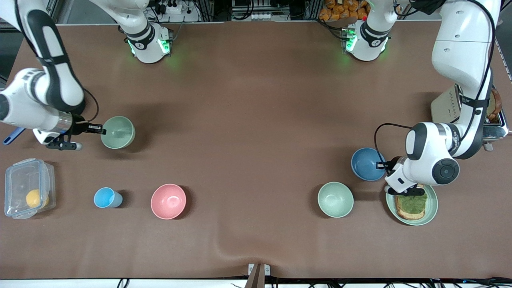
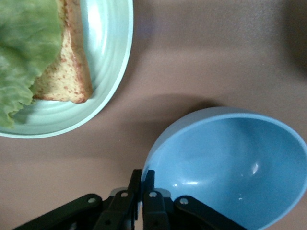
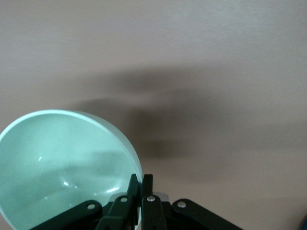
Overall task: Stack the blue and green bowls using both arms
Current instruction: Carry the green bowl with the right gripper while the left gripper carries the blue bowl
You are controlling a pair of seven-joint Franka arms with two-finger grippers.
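- The left gripper (image 1: 382, 164) pinched the blue bowl (image 1: 366, 164) at its 3 o'clock rim.
- The right gripper (image 1: 102, 130) pinched the green bowl (image 1: 118, 132) at 9 o'clock.

Even bright overhead light, soft shadows beside bowls, wrist views slightly blurred, no glare
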